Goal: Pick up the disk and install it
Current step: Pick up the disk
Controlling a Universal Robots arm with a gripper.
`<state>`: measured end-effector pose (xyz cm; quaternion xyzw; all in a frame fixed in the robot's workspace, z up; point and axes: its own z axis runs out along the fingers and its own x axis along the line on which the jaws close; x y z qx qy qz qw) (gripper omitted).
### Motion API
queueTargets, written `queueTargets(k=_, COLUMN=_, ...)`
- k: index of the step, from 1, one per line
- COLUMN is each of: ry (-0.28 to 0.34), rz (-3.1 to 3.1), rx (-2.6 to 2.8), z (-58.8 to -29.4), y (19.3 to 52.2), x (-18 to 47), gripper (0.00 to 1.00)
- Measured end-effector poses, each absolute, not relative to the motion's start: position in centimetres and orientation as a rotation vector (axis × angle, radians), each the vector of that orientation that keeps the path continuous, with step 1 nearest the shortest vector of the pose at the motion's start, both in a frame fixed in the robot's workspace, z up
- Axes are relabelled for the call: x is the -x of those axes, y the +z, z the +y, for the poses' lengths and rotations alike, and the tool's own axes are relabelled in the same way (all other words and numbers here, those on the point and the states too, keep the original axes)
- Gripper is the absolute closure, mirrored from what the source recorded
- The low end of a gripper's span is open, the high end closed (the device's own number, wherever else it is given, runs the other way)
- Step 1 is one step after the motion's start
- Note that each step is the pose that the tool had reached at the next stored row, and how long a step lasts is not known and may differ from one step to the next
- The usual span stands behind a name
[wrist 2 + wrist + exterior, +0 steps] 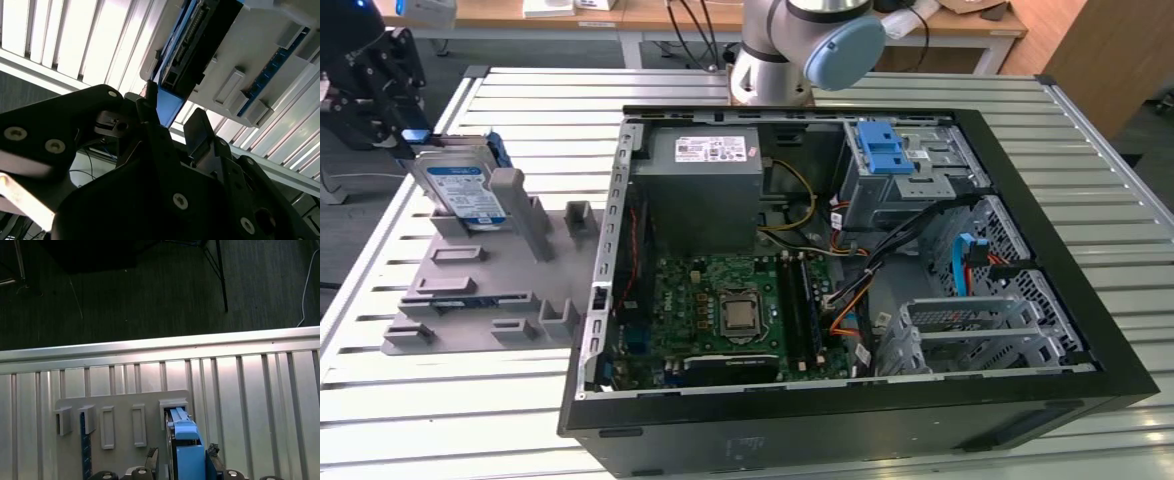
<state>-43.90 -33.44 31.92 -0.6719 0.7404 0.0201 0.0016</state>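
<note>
Risk: the disk (460,188) stands on edge in a slot of the gray fixture (480,290), left of the open computer case in the exterior view. An off-centre closure could tilt or jam it. The gripper (416,138) hangs at its top edge, jaws apart, straddling the blue carrier (187,452) unclamped.

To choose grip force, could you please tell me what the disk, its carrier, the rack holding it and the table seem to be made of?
The disk: likely metal, with a silver casing behind a white-and-blue paper-like label. Its carrier: probably plastic, a uniform matte blue with a moulded shape. The rack: apparently plastic, matte gray with blocky slots. The table: seemingly metal, pale ribbed slats with a slight sheen.
</note>
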Motion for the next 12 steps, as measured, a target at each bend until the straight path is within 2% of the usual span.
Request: queueTargets(k=12, ry=0.063, rz=2.323, rx=2.108, z=-33.1, y=30.3, x=44.0, gripper=0.51)
